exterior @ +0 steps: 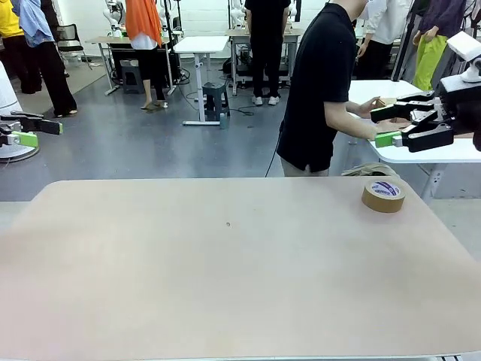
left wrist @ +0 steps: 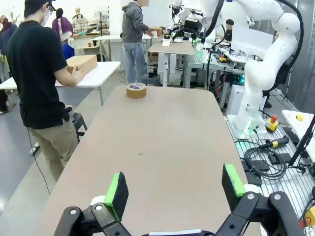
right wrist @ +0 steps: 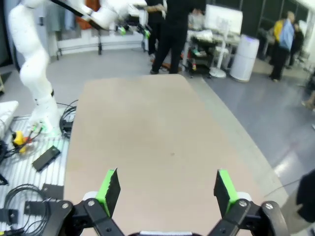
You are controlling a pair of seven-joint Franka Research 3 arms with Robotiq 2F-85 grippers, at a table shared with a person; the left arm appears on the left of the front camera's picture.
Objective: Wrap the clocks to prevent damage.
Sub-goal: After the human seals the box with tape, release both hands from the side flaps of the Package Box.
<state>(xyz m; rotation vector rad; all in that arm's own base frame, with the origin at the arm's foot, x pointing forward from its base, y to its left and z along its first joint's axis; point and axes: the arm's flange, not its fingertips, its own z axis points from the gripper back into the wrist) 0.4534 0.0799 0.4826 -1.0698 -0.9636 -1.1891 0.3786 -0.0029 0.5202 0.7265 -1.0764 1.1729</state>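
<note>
Brown tape roll (exterior: 383,195) with a white and blue label lies flat near the far right table (exterior: 225,263) corner, while both the left tool (left wrist: 172,189) and right tool (right wrist: 165,189) stand apart and hold nothing.

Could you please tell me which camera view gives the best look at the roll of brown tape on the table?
The front view: the roll of tape lies flat near the table's far right corner, close enough to see its label. In the left wrist view it is smaller, at the far end.
</note>
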